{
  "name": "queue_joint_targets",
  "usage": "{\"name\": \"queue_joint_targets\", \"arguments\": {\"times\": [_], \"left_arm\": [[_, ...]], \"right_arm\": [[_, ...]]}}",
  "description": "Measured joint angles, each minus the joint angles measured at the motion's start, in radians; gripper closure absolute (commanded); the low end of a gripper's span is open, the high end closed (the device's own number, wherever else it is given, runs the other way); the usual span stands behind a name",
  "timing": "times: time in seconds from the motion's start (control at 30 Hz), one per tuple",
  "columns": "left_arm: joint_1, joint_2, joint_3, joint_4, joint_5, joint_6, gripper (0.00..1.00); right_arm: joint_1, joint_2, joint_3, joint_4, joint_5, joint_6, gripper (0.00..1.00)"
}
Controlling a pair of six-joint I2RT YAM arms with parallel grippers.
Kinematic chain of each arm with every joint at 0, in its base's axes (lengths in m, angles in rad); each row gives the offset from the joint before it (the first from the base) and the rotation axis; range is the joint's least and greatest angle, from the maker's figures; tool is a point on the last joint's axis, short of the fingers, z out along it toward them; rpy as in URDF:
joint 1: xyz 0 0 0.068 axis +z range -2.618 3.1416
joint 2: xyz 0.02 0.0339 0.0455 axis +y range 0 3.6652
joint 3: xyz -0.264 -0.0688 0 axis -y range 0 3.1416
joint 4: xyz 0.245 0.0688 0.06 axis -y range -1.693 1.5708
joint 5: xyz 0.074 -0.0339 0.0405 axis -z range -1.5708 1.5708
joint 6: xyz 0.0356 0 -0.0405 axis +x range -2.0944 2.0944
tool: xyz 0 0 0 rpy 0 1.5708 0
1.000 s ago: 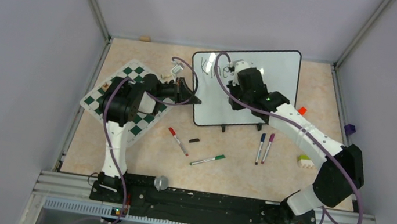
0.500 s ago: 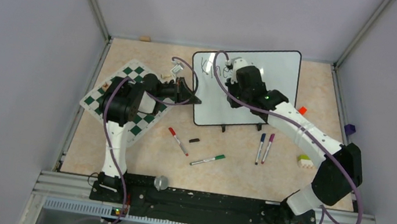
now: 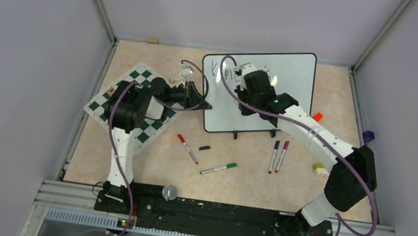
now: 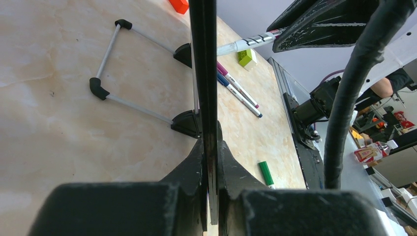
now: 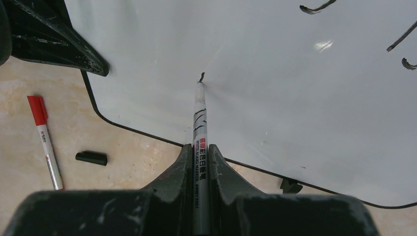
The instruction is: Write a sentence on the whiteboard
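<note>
Whiteboard [image 3: 290, 74]: a large glossy white rectangular board with a thin black frame and rounded corners. It lies at 12 to 1 o'clock of the beige marbled desk [image 3: 295, 192] in the top view, with two small black feet along its 6 o'clock edge.

Sentence [image 3: 231, 73]: thin black handwritten marker strokes in the board's 10 o'clock corner, partly hidden by the right arm and its cable. The letters cannot be read in full.

Left claw [image 4: 210, 147]: closed tight on the board's black-framed edge at about 8 o'clock, the frame pinched between both fingers.

Right claw [image 5: 199, 150]: closed around a white-barrelled marker with a printed label [image 5: 199, 118]. The marker's tip touches the white surface at a short black mark, and the other strokes lie at 2 to 3 o'clock of the tip in the wrist view.

Loose items at 6 o'clock of the board:
- a red-capped white marker [image 3: 188, 149] with a small black cap [image 3: 205, 148] just beside it, not touching;
- a green-capped marker [image 3: 218, 168] nearer the arm bases;
- a blue-capped marker [image 3: 274, 156] and a purple-capped marker [image 3: 282, 157] side by side at 5 o'clock.

Green-and-white checkered mat [image 3: 149, 77]: at 9 o'clock of the board, partly under the left arm.

Small orange block [image 3: 318, 116]: at the board's 4 o'clock corner.

Yellow-green block [image 3: 318, 168]: beside the right arm's elbow.
</note>
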Motion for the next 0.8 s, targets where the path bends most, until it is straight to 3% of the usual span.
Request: {"name": "queue_joint_targets", "arguments": {"times": [0.8], "left_arm": [[0.0, 0.0, 0.0, -0.001, -0.001, 0.0, 0.99]], "right_arm": [[0.001, 0.015, 0.006, -0.055, -0.016, 0.001, 1.0]]}}
